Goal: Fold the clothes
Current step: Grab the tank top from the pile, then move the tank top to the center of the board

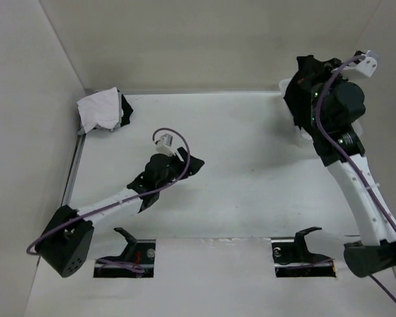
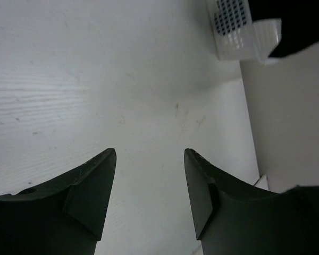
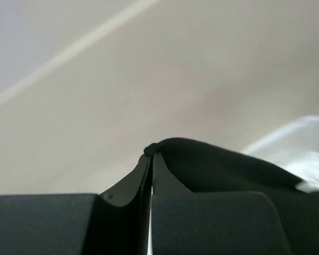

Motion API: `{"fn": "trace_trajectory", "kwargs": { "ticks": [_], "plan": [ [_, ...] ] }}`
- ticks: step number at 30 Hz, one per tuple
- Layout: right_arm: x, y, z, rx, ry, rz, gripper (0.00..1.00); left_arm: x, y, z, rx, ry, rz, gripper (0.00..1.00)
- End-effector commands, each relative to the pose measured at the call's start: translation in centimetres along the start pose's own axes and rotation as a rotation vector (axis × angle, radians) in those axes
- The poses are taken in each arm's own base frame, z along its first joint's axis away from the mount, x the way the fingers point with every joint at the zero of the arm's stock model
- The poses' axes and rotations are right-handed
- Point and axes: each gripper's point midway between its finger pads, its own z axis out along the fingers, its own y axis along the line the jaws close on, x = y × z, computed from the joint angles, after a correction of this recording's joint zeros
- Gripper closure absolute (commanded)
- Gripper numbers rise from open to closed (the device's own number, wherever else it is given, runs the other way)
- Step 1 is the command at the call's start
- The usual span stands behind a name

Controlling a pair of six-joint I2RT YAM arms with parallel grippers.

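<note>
The right claw [image 3: 150,154] is pressed together at about 2 o'clock on the table [image 1: 251,172], and only a small nub of the black garment [image 3: 218,167] shows pinched at its very tips, with the rest draping off to one side. That thin bite is the main risk: if the cloth's weight pulls on it as the arm carries it out, the fold could slip free and the garment could drop back into the white lattice basket [image 2: 236,32] beneath it or land in a crumpled lump. How much fabric hangs below cannot be told, as the arm hides it in the overhead view. A trailing hem could also catch on the basket's rim and drag the light basket along, since nothing visible holds it down. The left claw [image 2: 149,154] is about half open and pinches nothing, hovering above bare table near the centre, well apart from the garment, so it cannot steady a slipping corner from there. A small heap of pale and black cloth [image 1: 100,111] sits at 10 o'clock against the far left corner. A wide sweep by the left arm could nudge it out of shape.
</note>
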Motion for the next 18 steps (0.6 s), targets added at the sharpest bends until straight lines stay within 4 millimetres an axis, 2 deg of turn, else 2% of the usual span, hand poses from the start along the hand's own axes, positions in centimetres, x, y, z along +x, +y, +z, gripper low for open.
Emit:
{"fn": "trace_trajectory", "kwargs": {
  "ticks": [1, 2, 6, 7, 9, 11, 12, 16, 17, 18],
  "plan": [
    [-7.4, 7.7, -4.8, -0.265, -0.115, 0.077, 1.00, -3.4, 0.8, -1.5, -0.049, -0.110, -0.042, 0.48],
    [-9.1, 9.8, -6.6, -0.337, -0.131, 0.098, 1.00, -4.7, 1.3, -2.2, -0.072, -0.157, -0.059, 0.48],
    [-14.0, 14.9, -11.9, -0.557, -0.164, 0.170, 0.99, -8.1, 2.7, -4.5, -0.131, -0.268, -0.100, 0.48],
    [-14.7, 16.0, -13.0, -0.608, -0.162, 0.183, 0.99, -8.6, 2.6, -5.0, -0.131, -0.286, -0.105, 0.48],
    [-14.4, 17.1, -13.9, -0.653, -0.139, 0.196, 0.99, -10.1, 2.3, -6.2, -0.115, -0.330, -0.111, 0.48],
    [-12.1, 17.6, -13.9, -0.662, -0.083, 0.199, 0.98, -11.5, 1.9, -7.7, -0.100, -0.373, -0.117, 0.48],
    [-10.2, 17.7, -13.7, -0.657, -0.048, 0.192, 0.98, -12.2, 1.9, -8.5, -0.099, -0.397, -0.122, 0.48],
    [0.2, 17.8, -12.4, -0.634, 0.153, 0.209, 0.97, -13.9, 2.6, -11.0, -0.123, -0.462, -0.142, 0.47],
    [3.0, 17.7, -12.0, -0.635, 0.205, 0.228, 0.98, -14.0, 2.9, -11.2, -0.130, -0.464, -0.151, 0.47],
    [5.0, 17.8, -11.7, -0.639, 0.247, 0.255, 0.98, -13.7, 3.2, -11.1, -0.136, -0.452, -0.161, 0.47]
  ]
}}
